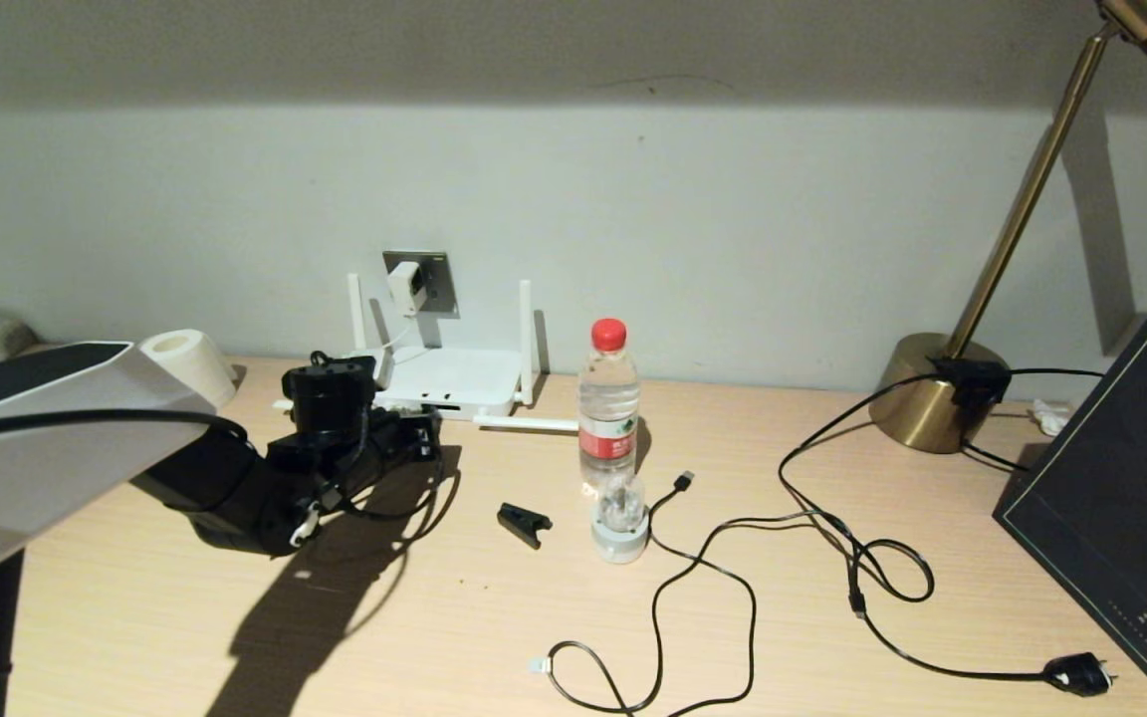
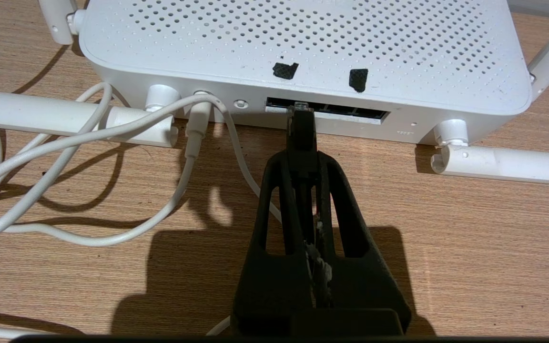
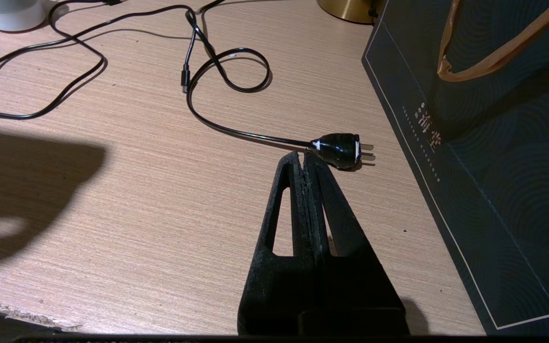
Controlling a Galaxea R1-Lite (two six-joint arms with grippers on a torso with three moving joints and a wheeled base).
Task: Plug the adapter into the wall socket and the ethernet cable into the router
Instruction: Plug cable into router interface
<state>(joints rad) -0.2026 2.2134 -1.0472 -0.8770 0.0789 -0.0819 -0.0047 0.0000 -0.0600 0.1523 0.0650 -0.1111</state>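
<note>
Left gripper (image 2: 301, 143) clamped on the ethernet cable (image 2: 300, 125) — plug tip at the router (image 2: 303, 43) port row. Adapter (image 1: 404, 286) seated in the socket (image 1: 434, 284). Right gripper (image 3: 304, 159) closed, empty — parked beside a black plug (image 3: 341, 148).

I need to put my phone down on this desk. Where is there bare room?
Bare wood lies between the left arm's shadow and the black cable loop at the front edge, around the small black clip. It is crowded by the router, where the left pincer works, and by the bottle, lamp base and dark bag.
</note>
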